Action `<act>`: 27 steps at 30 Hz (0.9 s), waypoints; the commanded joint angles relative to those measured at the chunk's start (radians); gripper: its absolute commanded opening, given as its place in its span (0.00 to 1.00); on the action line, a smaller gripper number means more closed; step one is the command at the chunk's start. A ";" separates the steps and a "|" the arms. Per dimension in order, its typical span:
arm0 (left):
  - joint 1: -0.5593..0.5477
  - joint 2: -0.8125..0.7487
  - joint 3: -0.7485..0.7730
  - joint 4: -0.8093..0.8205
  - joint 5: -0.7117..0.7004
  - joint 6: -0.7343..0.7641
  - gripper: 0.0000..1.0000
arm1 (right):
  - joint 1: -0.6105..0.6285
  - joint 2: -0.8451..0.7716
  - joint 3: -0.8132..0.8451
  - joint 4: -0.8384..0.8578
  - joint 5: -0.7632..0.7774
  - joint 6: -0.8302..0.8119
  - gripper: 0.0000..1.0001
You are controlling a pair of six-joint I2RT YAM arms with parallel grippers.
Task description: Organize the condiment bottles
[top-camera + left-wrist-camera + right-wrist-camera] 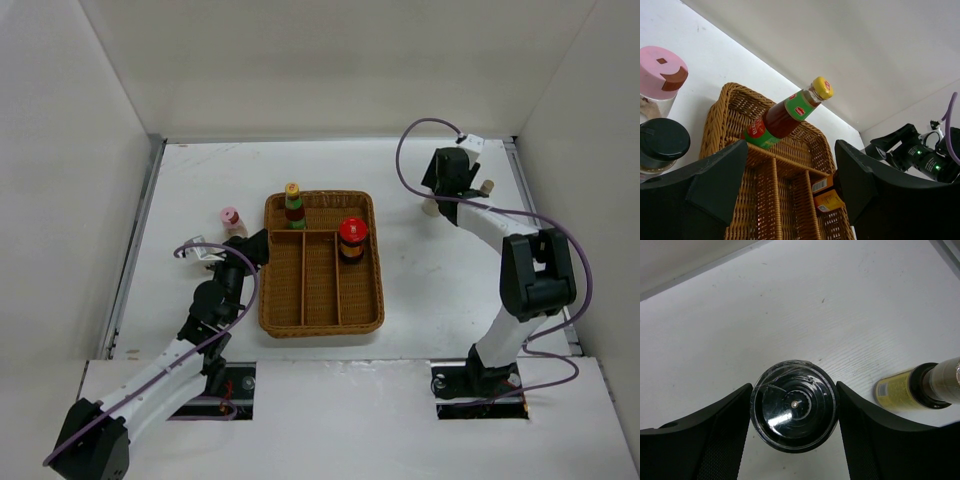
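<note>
- Right hand [794, 389]: set from above over the dark-lidded jar [794, 407]. Its two fingers lie against opposite sides of the jar, closed on it as far as the wrist view shows.
- Dark-lidded jar: upright on the counter [790, 300], with its long axis pointing straight up at the hand (a plain vertical lift looks sufficient).
- Yellow-labelled bottle [900, 389]: upright just beside the jar, clear of the fingers, with its long axis vertical.
- Wicker tray [320, 328]: well apart from the right hand, toward the left arm. The yellow-capped bottle [292, 204] stands in its far cross compartment and the red-capped jar [352, 238] in its right lane.
- Left hand [791, 150]: fingers apart, holding nothing, at the tray's left edge. The pink-capped jar [660, 75] and black-capped jar [662, 142] stand on the counter beside it, nearer this arm.
</note>
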 commanded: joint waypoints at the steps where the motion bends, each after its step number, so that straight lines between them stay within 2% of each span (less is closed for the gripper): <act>1: 0.008 0.000 0.008 0.042 0.005 -0.011 0.70 | -0.002 -0.041 0.010 0.035 0.009 0.006 0.53; 4: 0.008 -0.012 0.004 0.042 0.005 -0.011 0.70 | 0.036 -0.092 0.006 0.052 0.007 -0.011 0.49; 14: 0.005 0.011 0.011 0.042 0.006 -0.012 0.70 | 0.260 -0.244 0.077 0.043 -0.051 -0.074 0.51; 20: 0.005 0.003 0.008 0.042 0.006 -0.014 0.70 | 0.379 -0.201 0.171 0.046 -0.103 -0.072 0.51; 27: 0.006 -0.009 0.004 0.038 0.005 -0.014 0.70 | 0.458 -0.063 0.280 0.055 -0.195 -0.008 0.50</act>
